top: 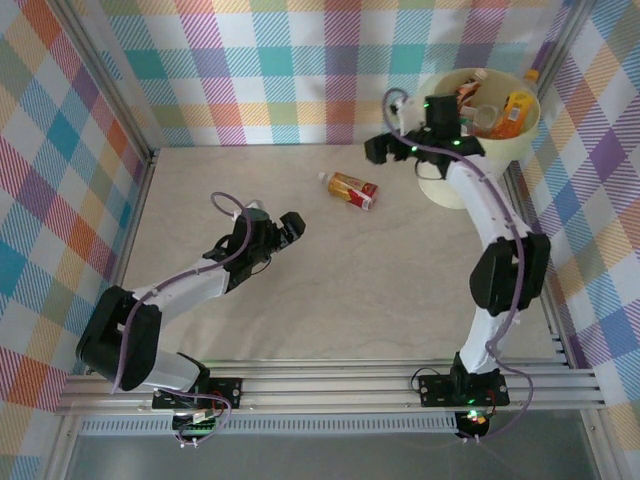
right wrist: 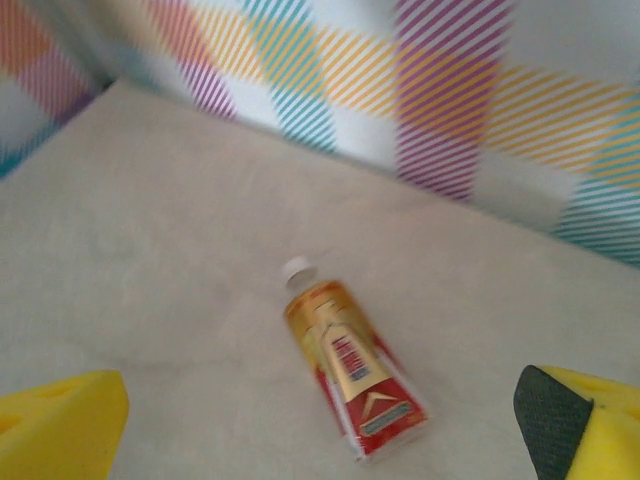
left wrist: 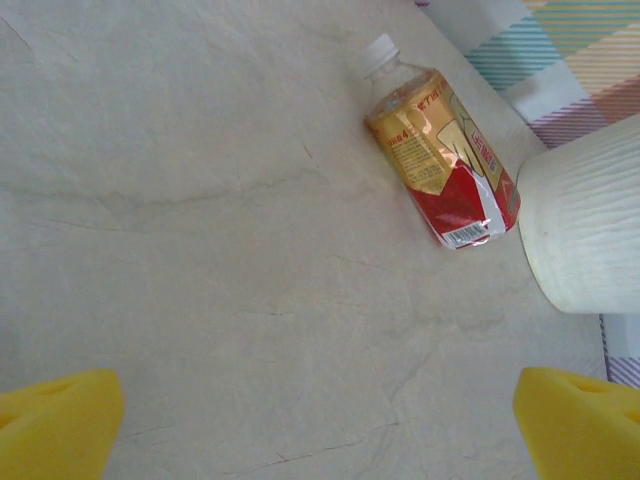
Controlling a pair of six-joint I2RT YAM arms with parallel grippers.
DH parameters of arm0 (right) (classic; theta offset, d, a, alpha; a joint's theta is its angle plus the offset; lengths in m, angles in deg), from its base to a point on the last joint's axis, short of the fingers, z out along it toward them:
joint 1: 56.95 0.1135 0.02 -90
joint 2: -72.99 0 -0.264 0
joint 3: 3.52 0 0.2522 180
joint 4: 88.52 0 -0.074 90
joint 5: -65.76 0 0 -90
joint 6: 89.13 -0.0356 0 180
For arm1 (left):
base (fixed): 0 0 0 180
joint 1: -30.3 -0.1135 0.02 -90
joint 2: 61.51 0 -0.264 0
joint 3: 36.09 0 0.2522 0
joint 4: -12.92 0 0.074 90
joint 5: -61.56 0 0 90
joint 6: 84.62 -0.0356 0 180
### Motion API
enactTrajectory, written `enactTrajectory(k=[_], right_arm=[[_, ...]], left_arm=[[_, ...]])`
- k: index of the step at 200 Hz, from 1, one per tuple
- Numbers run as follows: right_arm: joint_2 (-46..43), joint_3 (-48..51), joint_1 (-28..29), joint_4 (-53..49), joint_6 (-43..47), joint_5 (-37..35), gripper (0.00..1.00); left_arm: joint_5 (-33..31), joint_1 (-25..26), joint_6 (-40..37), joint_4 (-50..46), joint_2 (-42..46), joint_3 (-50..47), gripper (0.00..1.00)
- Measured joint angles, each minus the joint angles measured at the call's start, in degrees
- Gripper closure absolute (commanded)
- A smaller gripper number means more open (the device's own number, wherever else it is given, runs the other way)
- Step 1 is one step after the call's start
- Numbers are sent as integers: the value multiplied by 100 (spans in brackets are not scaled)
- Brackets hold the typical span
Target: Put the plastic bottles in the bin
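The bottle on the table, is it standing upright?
No, the bottle lies on its side on the table, with its white cap pointing left in the top view.

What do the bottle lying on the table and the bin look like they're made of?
Bottle: apparently thin clear plastic, see-through near the neck, wrapped in a glossy, wrinkled red-and-gold film label. Bin: likely matte cream plastic, its wall finely ribbed.

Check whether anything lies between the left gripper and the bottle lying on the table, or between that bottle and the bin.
Nothing visible does. Bare tabletop runs from the left gripper, its jaws open, to the white-capped bottle. The bottle's base end points toward the bin, with nothing in the gap between them.
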Motion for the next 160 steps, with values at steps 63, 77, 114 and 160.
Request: enactTrajectory(k=[63, 77, 114, 160], right_arm=[[1843, -730, 555, -273, 1661, -522, 0], [2262, -1117, 651, -459, 1978, -728, 0], [3211, -2273, 850, -1003, 2479, -1416, 0], [3943, -3314, 1040, -1716, 2575, -1692, 0]], left_arm=[[-308, -9, 190, -378, 256, -11, 0], [-341, -9, 214, -393, 258, -11, 0], [-380, -9, 234, -496, 258, -22, 0], [-380, -9, 245, -509, 258, -33, 0]])
